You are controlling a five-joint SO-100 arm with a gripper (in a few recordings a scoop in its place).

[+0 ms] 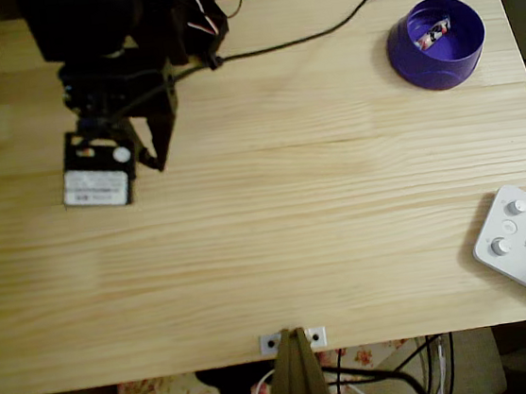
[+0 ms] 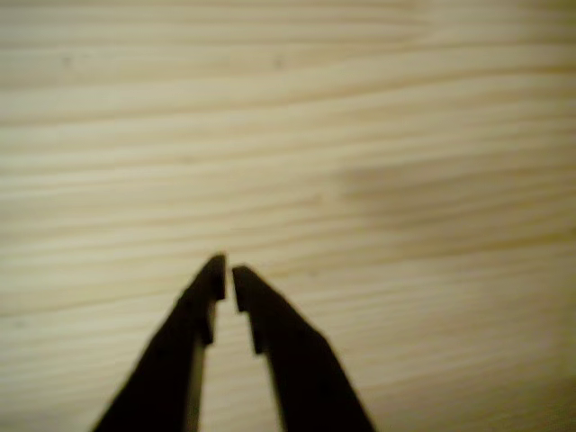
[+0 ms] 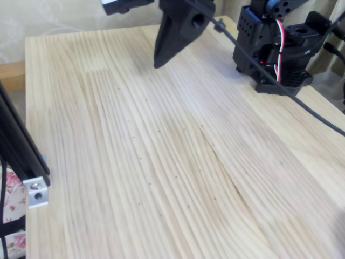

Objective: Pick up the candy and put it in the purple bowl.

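A pale wooden table [image 1: 276, 224] with lengthwise grain carries the things. The purple bowl [image 1: 438, 53] stands on it near one far corner. A white device with knobs [image 1: 525, 243] lies well apart from the bowl, along the same side edge. The arm's black base [image 3: 277, 48] sits far from the bowl.

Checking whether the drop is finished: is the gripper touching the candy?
Apart. The overhead view shows the candy lying inside the purple bowl at the table's top right, while the gripper hangs over bare wood at the far left.
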